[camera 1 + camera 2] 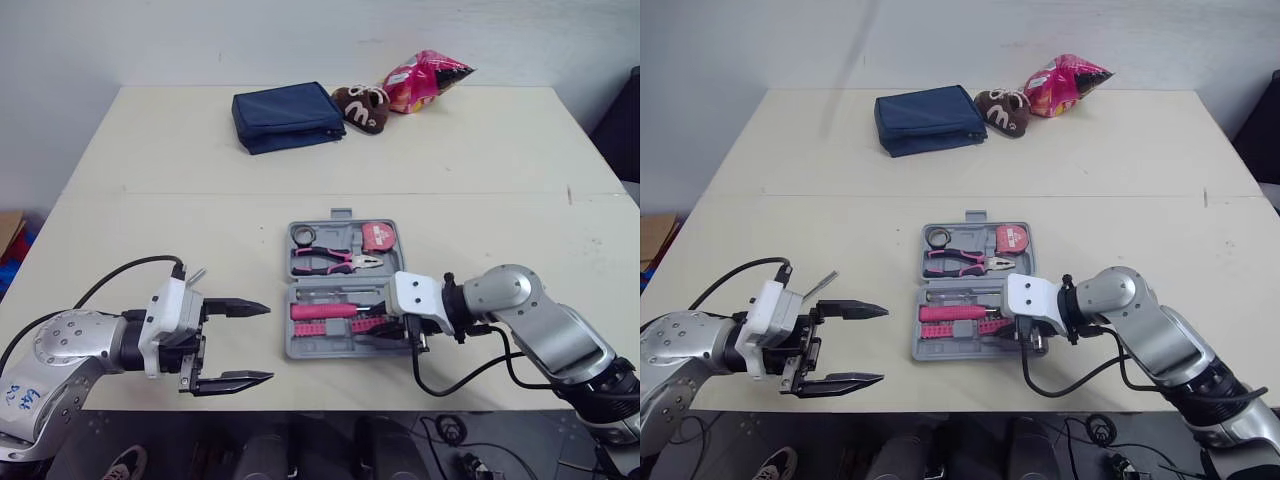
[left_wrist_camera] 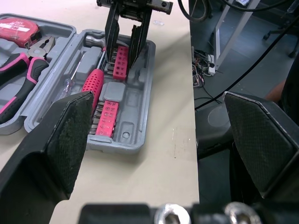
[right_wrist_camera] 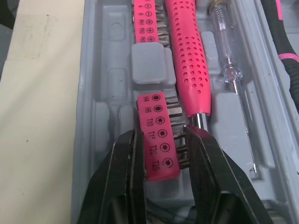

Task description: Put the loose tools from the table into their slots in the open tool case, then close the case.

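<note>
Right end effector (image 3: 163,135) was down in the near half of the case (image 1: 340,352), fingers narrow and clamped on the bit strip (image 3: 156,116), one finger on its plain edge and one on the bit tips. I judged this the seating step: the strip lay over its slot, just beside the driver (image 3: 187,56), with the second strip (image 3: 147,21) already bedded further along and the tester (image 3: 231,70) in its groove on the driver's other side.

Next up, as I read it: press the strip flat, let go, lift straight out without dragging it, then stow the tool still loose on the counter and fold the case shut. Pliers (image 1: 330,260) and tape (image 1: 378,237) sat in the far half, but I saw a loose tool on the counter (image 1: 150,220) by the left end effector, so closing had to wait.

Left end effector (image 1: 270,343) hung wide open and empty, near the case's left side, well placed to steady it.

In the way: my own right arm and its cable across the case's near right corner. The pouch (image 1: 288,117), plush (image 1: 360,107) and snack bag (image 1: 425,78) lay well apart at the far edge, no bother.
</note>
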{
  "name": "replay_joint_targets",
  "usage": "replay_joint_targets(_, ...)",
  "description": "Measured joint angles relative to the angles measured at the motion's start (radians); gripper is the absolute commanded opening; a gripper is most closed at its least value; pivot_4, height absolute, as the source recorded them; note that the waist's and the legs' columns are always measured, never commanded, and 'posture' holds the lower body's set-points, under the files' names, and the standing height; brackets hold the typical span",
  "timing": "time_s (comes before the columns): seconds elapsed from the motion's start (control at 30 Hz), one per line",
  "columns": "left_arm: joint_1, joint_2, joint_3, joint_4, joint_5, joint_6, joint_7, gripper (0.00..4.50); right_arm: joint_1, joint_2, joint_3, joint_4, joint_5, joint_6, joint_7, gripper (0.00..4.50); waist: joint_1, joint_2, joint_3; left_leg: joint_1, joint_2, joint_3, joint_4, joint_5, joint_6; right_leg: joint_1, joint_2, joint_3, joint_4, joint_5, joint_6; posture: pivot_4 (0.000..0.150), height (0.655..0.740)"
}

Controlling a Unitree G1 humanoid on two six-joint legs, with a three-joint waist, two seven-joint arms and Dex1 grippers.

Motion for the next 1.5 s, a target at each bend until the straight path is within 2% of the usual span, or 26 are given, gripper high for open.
replay_joint_targets(0.47,0.015,0.0,0.004,-0.002,0.0,0.0,0.0,4.5,-0.069,0.046,0.069,-0.007,-0.025,0.119,-0.013,0.84,-0.003,0.0,0.0,0.0,0.001,0.0,0.0,0.0,-0.001,0.0,0.001,0.0,0.0,0.0,0.0,0.15,0.74)
replay_joint_targets(0.63,0.025,0.0,0.013,-0.002,0.0,-0.001,-0.001,4.5,-0.087,0.079,0.073,-0.008,0.006,0.189,0.001,0.84,-0.003,0.0,0.0,0.0,0.001,0.0,-0.001,0.0,-0.001,0.0,0.001,0.0,0.0,0.0,-0.001,0.15,0.74)
replay_joint_targets(1.0,0.031,0.0,0.013,0.0,0.0,-0.001,-0.004,4.5,-0.156,0.048,0.069,-0.037,0.122,0.379,0.057,0.84,-0.001,0.0,0.0,0.0,0.001,-0.001,-0.001,-0.001,0.0,0.0,0.0,0.0,-0.001,0.0,-0.001,0.15,0.74)
replay_joint_targets(1.5,0.032,-0.008,-0.002,0.0,0.017,-0.002,-0.002,4.5,-0.185,0.052,0.071,-0.152,0.181,0.624,-0.105,0.84,-0.001,0.0,0.0,-0.004,0.001,0.0,-0.001,-0.002,-0.001,-0.005,0.0,0.0,-0.001,0.0,-0.001,0.15,0.74)
